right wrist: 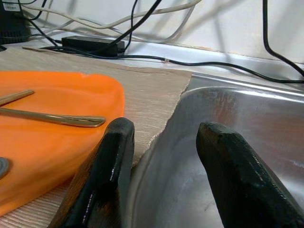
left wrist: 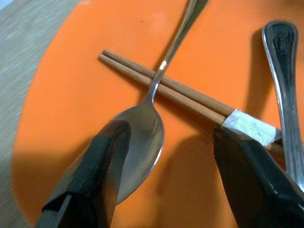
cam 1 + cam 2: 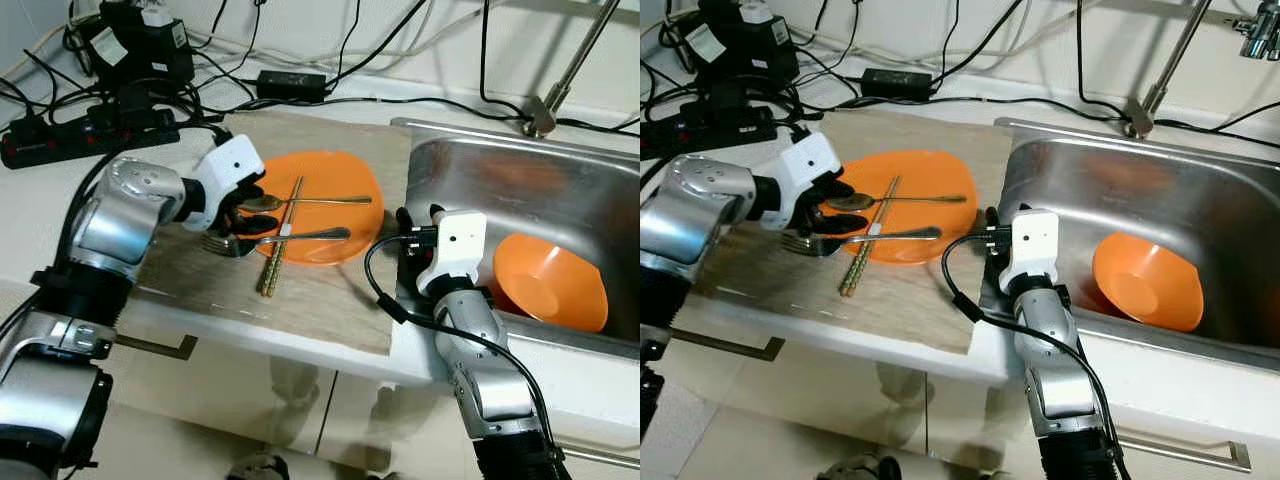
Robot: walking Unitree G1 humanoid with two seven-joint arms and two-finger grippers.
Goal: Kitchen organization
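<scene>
Where the left gripper meets the plate: its fingers (image 2: 102,175) stand apart, one over the spoon's bowl, the other by the chopsticks' wrapped end.
Spoon (image 3: 300,201): lies across the orange plate (image 3: 345,180), bowl toward 9 o'clock, handle toward 3 o'clock, crossing over the chopsticks.
Chopsticks (image 3: 281,240): a pair lying side by side, running from 12 o'clock on the plate to past its 6 o'clock rim onto the mat.
Fork (image 3: 280,239): tines off the plate's rim at 8 o'clock, handle reaching toward 3 o'clock.
Hidden: the left gripper (image 3: 243,212) covers part of the spoon's bowl and the plate's 9 o'clock rim.
Right gripper (image 1: 164,156): fingers apart, astride the sink's (image 3: 470,165) near-left rim, clamped on nothing.
Orange bowl (image 3: 551,283): tilted in the sink, at 3 o'clock from the right gripper; its lower rim is just inside the sink's front wall.
Edges: the mat (image 3: 300,295) ends just beside the sink's left rim.
Surface (image 3: 40,195): a power strip (image 3: 85,130) and tangled cables crowd 11 o'clock; open mat lies at 6 o'clock of the plate.
</scene>
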